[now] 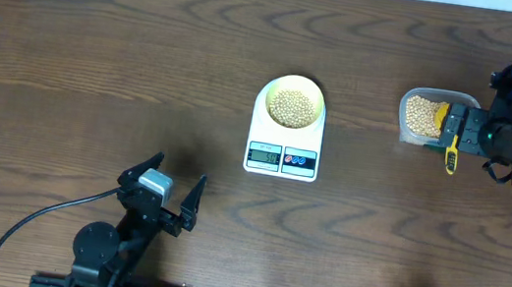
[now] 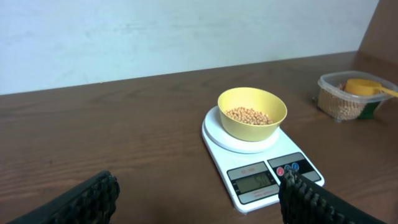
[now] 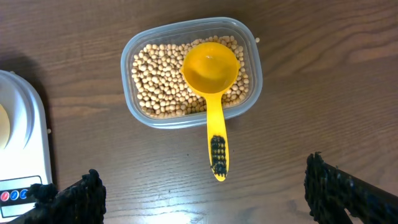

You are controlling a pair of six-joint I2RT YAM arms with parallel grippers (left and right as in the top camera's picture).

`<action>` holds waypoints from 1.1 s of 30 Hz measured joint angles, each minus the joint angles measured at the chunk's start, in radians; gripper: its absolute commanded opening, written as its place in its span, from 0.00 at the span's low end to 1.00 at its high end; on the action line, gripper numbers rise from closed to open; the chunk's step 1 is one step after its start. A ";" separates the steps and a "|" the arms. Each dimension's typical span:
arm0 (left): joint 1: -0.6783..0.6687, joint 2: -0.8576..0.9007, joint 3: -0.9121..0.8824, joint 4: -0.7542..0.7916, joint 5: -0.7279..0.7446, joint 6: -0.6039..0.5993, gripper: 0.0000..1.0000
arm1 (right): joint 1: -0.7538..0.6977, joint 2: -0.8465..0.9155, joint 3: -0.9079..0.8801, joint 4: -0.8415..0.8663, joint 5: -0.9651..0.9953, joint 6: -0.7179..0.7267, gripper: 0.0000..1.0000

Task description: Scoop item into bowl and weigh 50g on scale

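1. Sitting near the middle of the table (image 1: 67, 69) in the overhead view, the scale (image 1: 284, 137) is carrying the bowl (image 1: 269, 96) on its far half. The beans (image 1: 291, 106) are covering the bowl's bottom. The display (image 1: 264, 157) is showing digits too small to read. The left gripper (image 1: 179, 173) is sitting near the front edge, well apart from the scale, its fingers spreading wide around nothing.
2. Off to the right in the same view, a clear container (image 1: 429, 92) is holding more beans. The right gripper (image 1: 451, 127) is hanging over its right end, and the handle of a yellow scoop (image 1: 451, 154) is poking out toward the front.
3. In the left wrist view, the two fingertips are showing at the bottom corners, far apart, with bare table and part of the scale between them. Ahead and to the right, the bowl is resting on the scale's round platform, and the beans are lying in a shallow layer inside it. Three round buttons (image 2: 290, 168) are sitting beside the lit display. The container is standing at the far right with the scoop in it.
4. In the right wrist view, the scoop's cup is lying open side up on the container's beans and is carrying none. Its handle is reaching over the near rim toward the camera. The fingers are standing wide to either side, touching neither scoop nor container. A corner of the scale is showing at the left edge.
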 measured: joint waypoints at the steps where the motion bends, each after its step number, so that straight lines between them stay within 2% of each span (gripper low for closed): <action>1: 0.000 -0.006 -0.009 0.011 -0.003 -0.010 0.84 | 0.000 0.000 0.000 0.000 0.000 0.000 0.99; 15: 0.000 -0.017 -0.023 0.176 -0.012 -0.031 0.85 | 0.000 0.000 0.000 0.000 0.000 0.000 0.99; 21: 0.000 -0.017 -0.032 0.257 -0.047 -0.076 0.84 | 0.000 0.000 0.000 0.000 0.000 0.000 0.99; 33: 0.000 -0.017 -0.111 0.431 -0.082 -0.098 0.85 | 0.000 0.000 0.000 0.000 0.000 0.000 0.99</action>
